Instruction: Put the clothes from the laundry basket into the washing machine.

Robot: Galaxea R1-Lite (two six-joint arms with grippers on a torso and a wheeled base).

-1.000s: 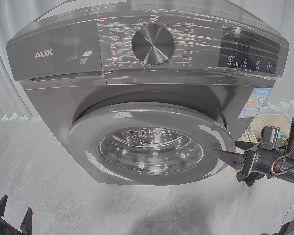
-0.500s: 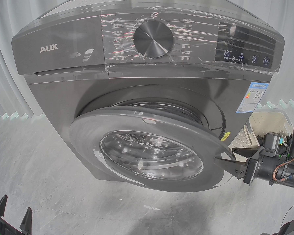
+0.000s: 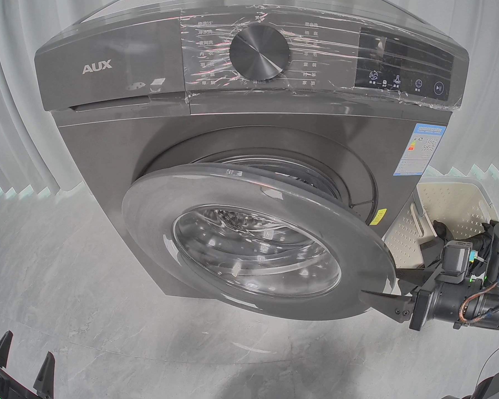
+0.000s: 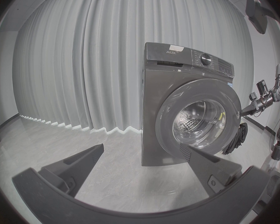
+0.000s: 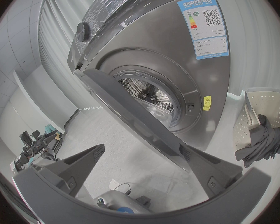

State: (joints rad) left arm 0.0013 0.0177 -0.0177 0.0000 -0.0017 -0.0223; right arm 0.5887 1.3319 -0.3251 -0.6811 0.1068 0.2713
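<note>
The grey washing machine [image 3: 249,139] stands ahead with its round glass door [image 3: 255,245] swung partly out, showing the drum [image 5: 146,94] behind it. My right gripper [image 3: 380,285] is open at the door's right edge, and in the right wrist view [image 5: 140,147] the door rim runs between the fingers and rests against one finger [image 5: 205,165]. A white perforated laundry basket [image 3: 460,200] sits on the floor right of the machine with dark clothes [image 5: 264,140] draped over its rim. My left gripper [image 3: 27,346] hangs open and empty low at the left, far from the machine.
Grey floor [image 3: 66,284] spreads in front and to the left of the machine. White curtains [image 4: 84,78] hang behind it. Equipment [image 5: 34,143] stands far off in the room.
The door has swung from nearly closed to partly open, with my right gripper following its edge down and outward. The head view has shifted too. The left gripper has moved slightly.
</note>
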